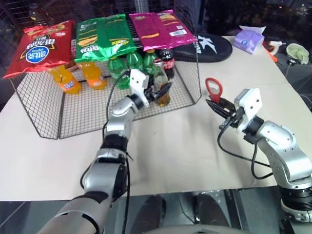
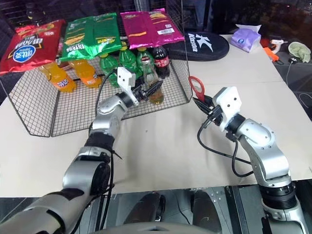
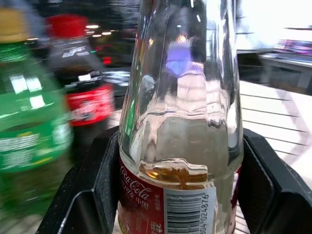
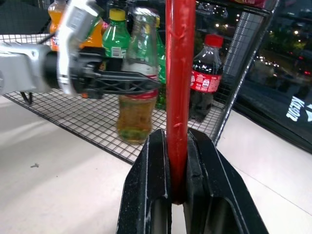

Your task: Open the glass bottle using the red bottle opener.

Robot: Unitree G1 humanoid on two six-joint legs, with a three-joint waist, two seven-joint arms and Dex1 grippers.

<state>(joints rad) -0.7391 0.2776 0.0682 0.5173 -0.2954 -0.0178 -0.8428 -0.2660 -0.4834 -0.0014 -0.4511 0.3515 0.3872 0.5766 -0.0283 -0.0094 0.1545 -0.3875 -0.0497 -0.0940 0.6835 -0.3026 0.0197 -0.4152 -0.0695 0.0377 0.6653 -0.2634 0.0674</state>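
Observation:
The glass bottle (image 1: pixel 163 100) stands at the front of the wire basket (image 1: pixel 44 112), clear glass with amber drink in its base and a red-and-white label (image 3: pixel 141 204). My left gripper (image 1: pixel 166 88) reaches into the basket and is shut on the bottle's body, one black finger (image 3: pixel 92 185) pressed to each side. To the right, above the beige table, my right gripper (image 1: pixel 212 103) is shut on the short handle of the red bottle opener (image 1: pixel 213 89), which stands upright with its loop head on top. In the right wrist view the opener (image 4: pixel 179 73) rises in front of the held bottle (image 4: pixel 134 117).
Behind the glass bottle in the basket stand green plastic bottles (image 1: pixel 129 61), a dark cola bottle (image 1: pixel 167 61) and orange drink bottles (image 1: pixel 66 80). Red (image 1: pixel 41 46), green (image 1: pixel 105 36) and magenta (image 1: pixel 158 27) snack bags lie on its top. A black pouch (image 1: pixel 209 46) and tissue pack (image 1: pixel 248 39) lie at the back right.

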